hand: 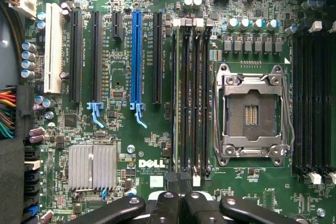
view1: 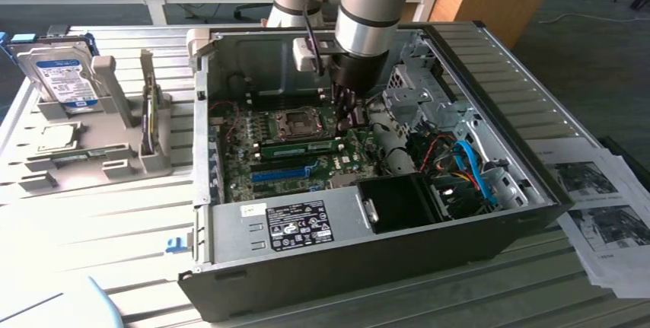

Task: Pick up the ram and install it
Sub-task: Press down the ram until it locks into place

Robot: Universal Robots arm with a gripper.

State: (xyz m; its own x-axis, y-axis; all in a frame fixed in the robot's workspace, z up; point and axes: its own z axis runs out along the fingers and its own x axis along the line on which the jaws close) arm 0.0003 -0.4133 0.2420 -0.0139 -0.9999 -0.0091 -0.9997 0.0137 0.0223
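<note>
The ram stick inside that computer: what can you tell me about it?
The ram is a long, thin green circuit board with dark chips. It stands on its long edge on the motherboard, between the processor socket and the blue slot, apparently seated. The shut gripper hangs close over one end; whether they touch cannot be told.

white dell logo [hand: 148,163], printed on green motherboard [hand: 126,129]

We see case [view1: 345,267] open on top: way in from above. Walls block sides. Arm [view1: 363,31] fills middle. Black fan box [view1: 406,202], cable bunch [view1: 462,164] crowd exterior view's lower right. We find room over blue slot [view1: 279,173].
</note>
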